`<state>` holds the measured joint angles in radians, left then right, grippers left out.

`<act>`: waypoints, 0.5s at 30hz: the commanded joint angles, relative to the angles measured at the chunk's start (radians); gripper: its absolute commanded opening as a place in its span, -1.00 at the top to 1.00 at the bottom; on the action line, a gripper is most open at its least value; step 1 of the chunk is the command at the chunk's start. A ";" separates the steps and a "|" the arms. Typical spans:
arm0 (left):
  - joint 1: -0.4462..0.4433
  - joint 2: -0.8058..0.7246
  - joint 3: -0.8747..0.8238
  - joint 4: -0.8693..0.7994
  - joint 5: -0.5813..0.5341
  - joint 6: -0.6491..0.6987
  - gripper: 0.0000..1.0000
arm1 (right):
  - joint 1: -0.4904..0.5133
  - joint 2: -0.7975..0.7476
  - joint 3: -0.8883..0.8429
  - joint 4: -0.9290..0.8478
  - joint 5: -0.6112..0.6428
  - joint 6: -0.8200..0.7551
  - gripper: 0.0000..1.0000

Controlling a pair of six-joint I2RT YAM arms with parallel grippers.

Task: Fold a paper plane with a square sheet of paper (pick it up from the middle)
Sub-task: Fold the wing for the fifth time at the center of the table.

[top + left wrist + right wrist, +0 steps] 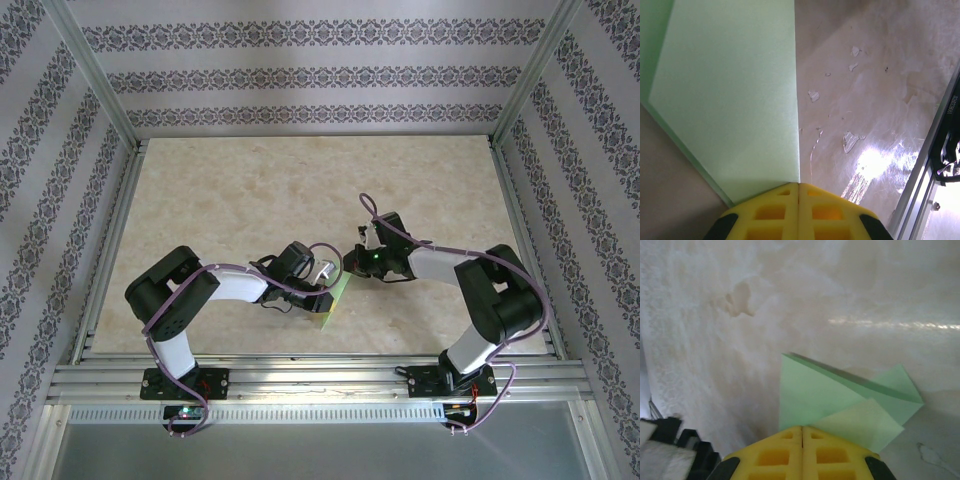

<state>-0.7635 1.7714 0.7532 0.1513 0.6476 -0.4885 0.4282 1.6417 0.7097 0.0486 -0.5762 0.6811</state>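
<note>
The square sheet of paper (336, 302) is pale green and folded into overlapping layers, held up off the table between both grippers near the front middle. My left gripper (327, 288) is shut on its lower edge. In the left wrist view the sheet (730, 100) rises as a flat panel from the closed yellow fingers (771, 212) of that gripper (799, 185). My right gripper (351, 264) is shut on the other side. From the right wrist, the paper (815, 395) fans out of that gripper (802, 429) as triangular flaps.
The marbled tabletop (300, 190) stretches back to patterned walls (320, 75). An aluminium rail (320, 375) runs along the near edge, close beside the left gripper as the rail (920, 170) in its wrist view. Small scuffs (852, 140) mark the table.
</note>
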 commanded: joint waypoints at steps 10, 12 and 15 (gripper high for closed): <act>0.007 -0.156 0.082 -0.263 -0.076 -0.079 0.99 | -0.014 0.082 -0.018 -0.023 0.105 0.010 1.00; 0.007 -0.160 0.106 -0.224 -0.069 -0.127 0.99 | -0.014 0.075 -0.025 -0.018 0.111 0.020 1.00; 0.007 -0.118 0.140 -0.143 -0.043 -0.203 0.99 | -0.012 0.074 -0.031 -0.018 0.121 0.033 1.00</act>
<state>-0.7635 1.6341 0.8570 -0.0444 0.5976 -0.5968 0.4213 1.6970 0.7082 0.0566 -0.5320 0.6949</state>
